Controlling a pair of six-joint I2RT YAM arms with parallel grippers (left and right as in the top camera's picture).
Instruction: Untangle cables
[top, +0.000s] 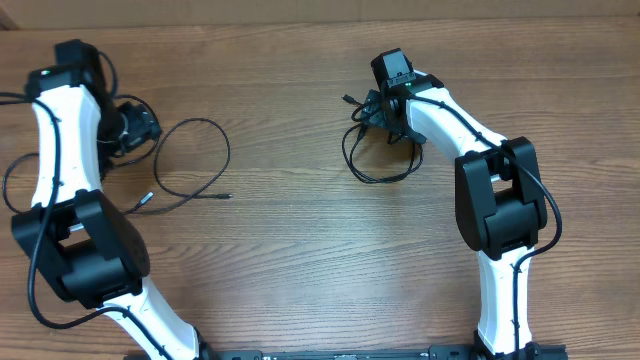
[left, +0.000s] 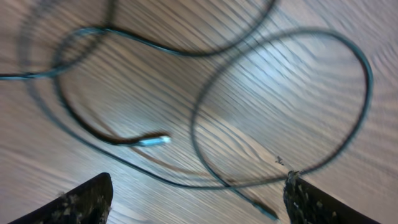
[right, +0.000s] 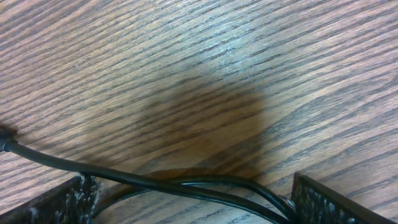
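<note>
Left wrist view, closest to the lens: we see the left pincer (left: 199, 198) open, its two dark fingers (left: 81, 202) set wide at the bottom corners with bare table (left: 249, 93) between them. Nothing is gripped. A small black plug (left: 268, 214) lies on the wood low in that gap, just inside the finger at the lower right corner, and the strand leading from it passes so close to that fingertip that we cannot tell whether they touch. Farther out, the left cable (left: 365, 74) spreads in one large loop and several crossing curves, all flat on the table. Its silver plug (left: 155, 141) rests beyond the gap, toward the other finger's side. This view is blurred, so we cannot sort out the crossings. In the right wrist view the right pincer (right: 191, 190) is open too, its fingers (right: 329, 202) far apart at the lower corners. The right cable (right: 62, 162) runs across the space between them as two strands that cross each other, low in the gap and resting on the wood, not clamped. Beyond it we see only wood grain and a soft shadow. From overhead, the left cable lies in an open loop just beside the left pincer, towards the table's middle. The right cable is bunched in a smaller loop under and just beside the right pincer. The two cables lie well apart.
</note>
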